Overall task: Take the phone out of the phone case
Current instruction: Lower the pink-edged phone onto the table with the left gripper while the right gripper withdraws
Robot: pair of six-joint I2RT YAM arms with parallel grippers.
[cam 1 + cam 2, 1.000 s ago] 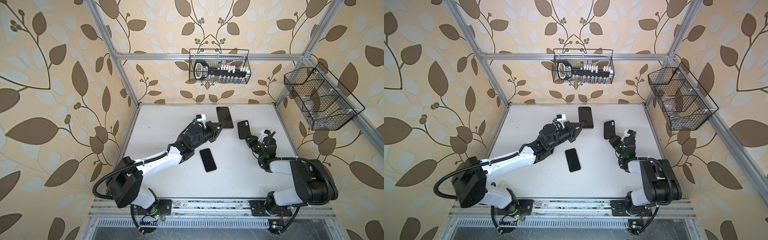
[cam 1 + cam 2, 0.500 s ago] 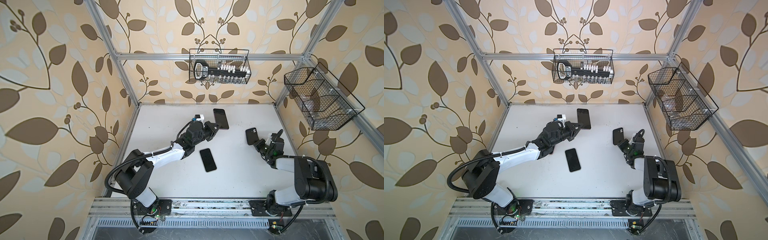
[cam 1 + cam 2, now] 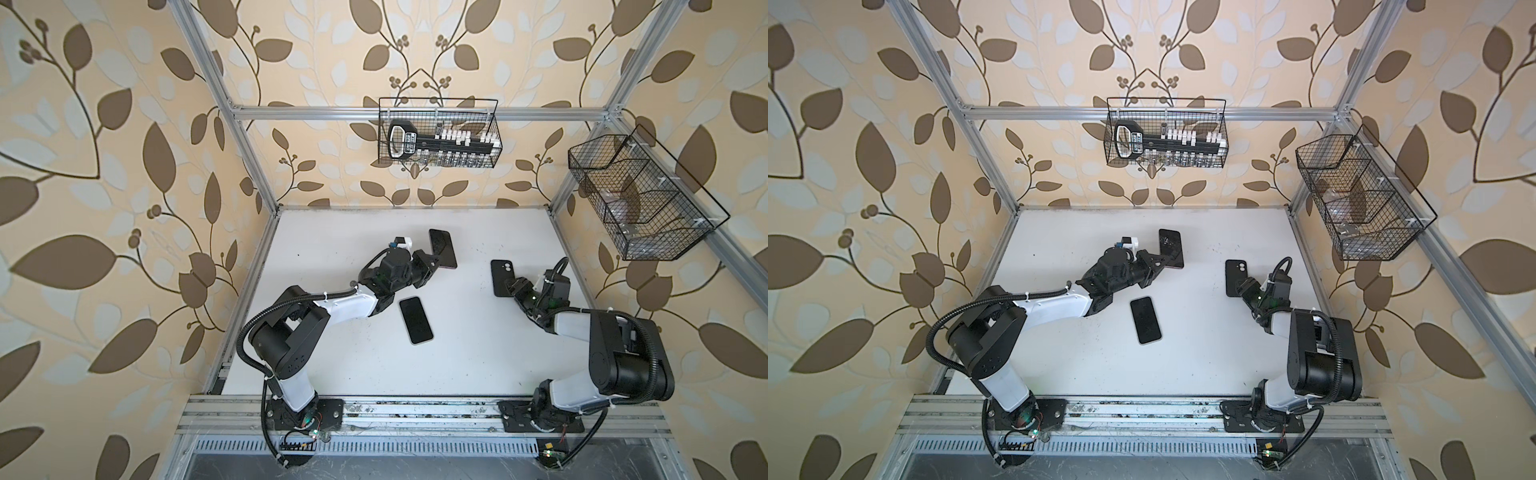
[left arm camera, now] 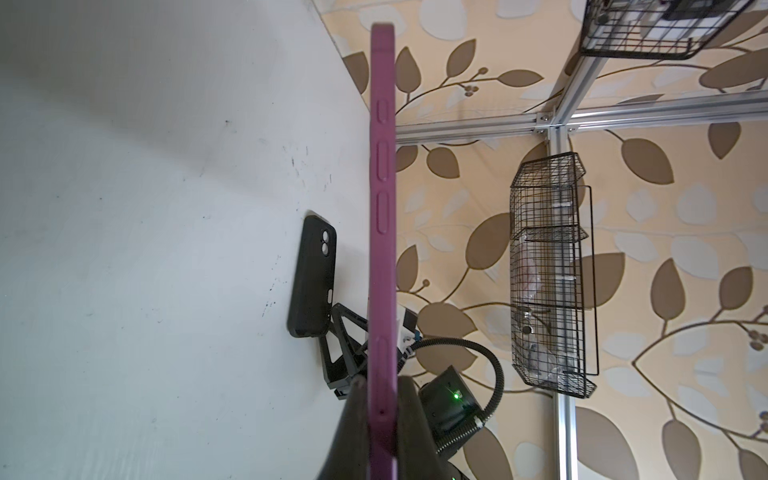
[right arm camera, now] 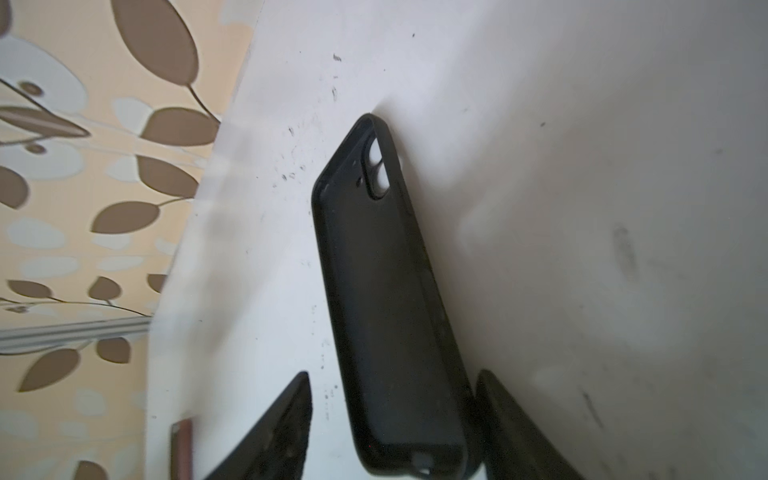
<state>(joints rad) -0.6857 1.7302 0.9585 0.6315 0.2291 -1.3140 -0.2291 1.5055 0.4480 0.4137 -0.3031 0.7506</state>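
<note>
One empty phone case (image 5: 386,291), matte black, rounded corners

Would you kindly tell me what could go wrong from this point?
1. The left gripper pinches the purple-edged phone by one end only; it may slip or pivot.
2. The right gripper has its fingers open astride the black case, which looks empty; pulling back could drag it.
3. Setting the held phone down could strike the other phone lying near the left arm.

Light: bright, even, diffuse.
Shadow: soft, beside the phone case (image 5: 390,291).
Blur: wall (image 5: 83,208) beyond the phone case, smeared.
</note>
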